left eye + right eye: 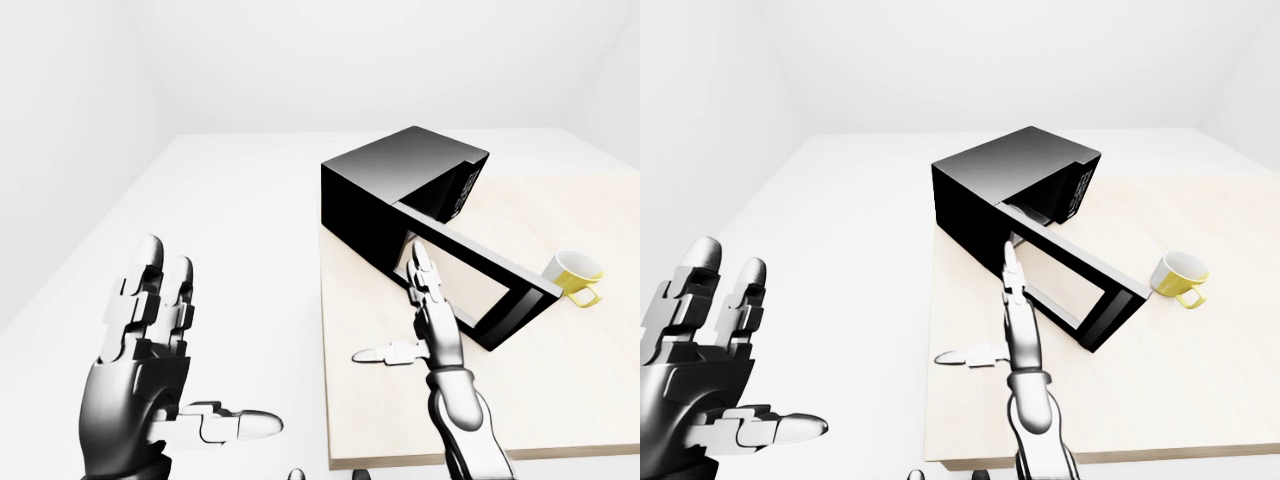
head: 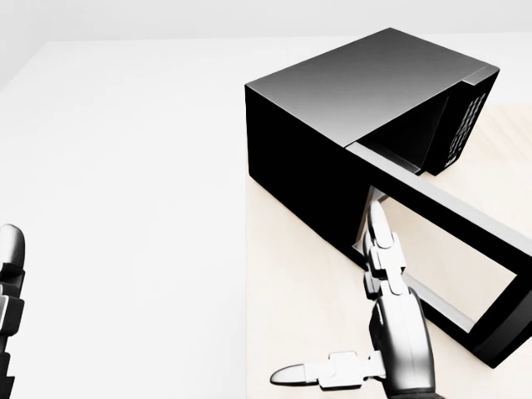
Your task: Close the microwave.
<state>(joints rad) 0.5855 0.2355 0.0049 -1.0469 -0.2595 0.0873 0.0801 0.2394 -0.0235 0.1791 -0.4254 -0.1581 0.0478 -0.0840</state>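
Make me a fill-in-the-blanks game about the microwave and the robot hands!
1. The microwave door is ____.
2. The cup on the table is yellow outside and ____ inside.
3. The ____ robot hand points its fingers at the door.
4. The left robot hand holds ____.

Missing words: open; white; right; nothing

Head camera looks steeply down, close on the microwave [image 2: 366, 108] (at one o'clock); eye cameras share it, wider.

Each robot hand [image 1: 150, 380] is glossy silver-grey metal with dark joints, four segmented fingers [image 1: 160, 300] and rounded tips.
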